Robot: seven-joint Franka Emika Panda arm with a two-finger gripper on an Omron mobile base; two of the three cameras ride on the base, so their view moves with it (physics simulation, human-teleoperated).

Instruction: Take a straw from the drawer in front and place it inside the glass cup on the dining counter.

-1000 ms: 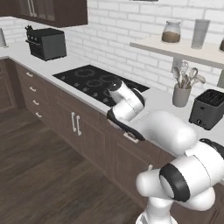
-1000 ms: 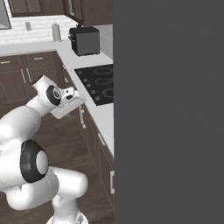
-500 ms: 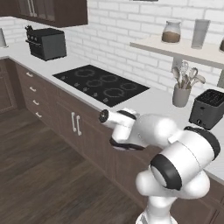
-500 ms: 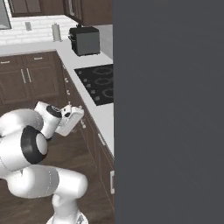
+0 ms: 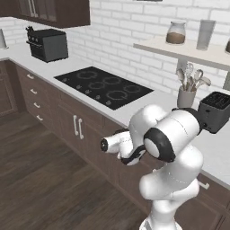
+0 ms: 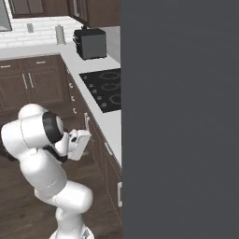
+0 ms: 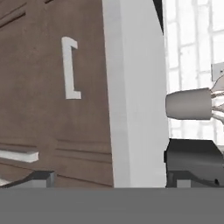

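1. The end effector (image 6: 86, 141) is spread wide, nothing held, just beside the drawer (image 7: 52, 92) front.
2. The drawer is shut; its handle (image 7: 70, 68) gets lined up squarely first.
3. Straw's presumably hidden inside.

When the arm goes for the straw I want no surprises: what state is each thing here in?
drawer: shut, handle untouched.
gripper: open, empty.
cabinet doors: shut.
cooktop: bare, no pot on it.
utensil holder: upright, filled with utensils.
jar: upright on the shelf, lid on.
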